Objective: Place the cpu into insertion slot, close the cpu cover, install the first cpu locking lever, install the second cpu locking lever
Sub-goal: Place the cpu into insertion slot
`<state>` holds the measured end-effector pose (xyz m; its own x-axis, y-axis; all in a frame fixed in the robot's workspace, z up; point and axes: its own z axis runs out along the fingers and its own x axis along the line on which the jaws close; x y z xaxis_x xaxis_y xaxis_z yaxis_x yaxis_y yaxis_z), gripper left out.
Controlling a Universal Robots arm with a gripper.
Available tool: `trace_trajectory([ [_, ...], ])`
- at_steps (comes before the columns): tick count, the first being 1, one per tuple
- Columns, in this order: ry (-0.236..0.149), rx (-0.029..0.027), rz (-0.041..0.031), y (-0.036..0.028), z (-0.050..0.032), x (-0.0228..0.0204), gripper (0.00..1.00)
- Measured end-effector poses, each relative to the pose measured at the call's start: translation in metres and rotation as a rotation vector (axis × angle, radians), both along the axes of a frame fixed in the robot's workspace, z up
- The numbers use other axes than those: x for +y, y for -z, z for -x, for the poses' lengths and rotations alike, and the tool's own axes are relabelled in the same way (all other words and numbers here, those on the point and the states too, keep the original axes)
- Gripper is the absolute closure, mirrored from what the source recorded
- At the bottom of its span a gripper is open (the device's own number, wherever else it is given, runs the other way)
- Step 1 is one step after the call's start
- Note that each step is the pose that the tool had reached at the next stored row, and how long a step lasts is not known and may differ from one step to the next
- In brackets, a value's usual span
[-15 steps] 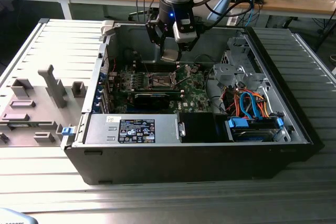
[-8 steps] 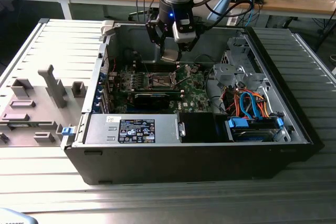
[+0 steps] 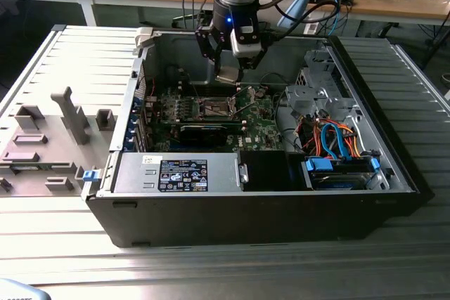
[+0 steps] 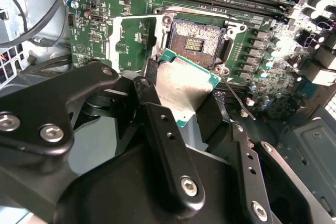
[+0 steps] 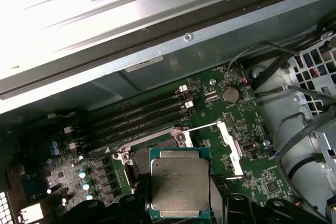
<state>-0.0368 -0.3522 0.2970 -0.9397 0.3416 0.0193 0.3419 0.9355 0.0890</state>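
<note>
- The jaws are clamping one cpu (image 5: 180,187) by two opposite edges, its metal top facing up.
- The cpu is hovering just above the insertion slot (image 4: 197,40), not seated in it.
- One cpu cover (image 4: 116,38) is standing open beside the slot.
- Four long memory slots (image 5: 136,119) are running alongside.

Free insertion slot (image 4: 197,40) — (cpu cover (image 5: 230,145) open)

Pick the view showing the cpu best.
First wrist view: the cpu shows its metal top face-on. Second wrist view has it tilted, sides covered by the gripper. Exterior view: a small grey piece under the gripper.
</note>
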Motion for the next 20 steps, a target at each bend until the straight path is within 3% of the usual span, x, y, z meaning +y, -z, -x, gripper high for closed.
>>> trace_trajectory([
  [20,0.040,0.0000,0.0000,0.0006,0.0000,0.0000,0.46],
])
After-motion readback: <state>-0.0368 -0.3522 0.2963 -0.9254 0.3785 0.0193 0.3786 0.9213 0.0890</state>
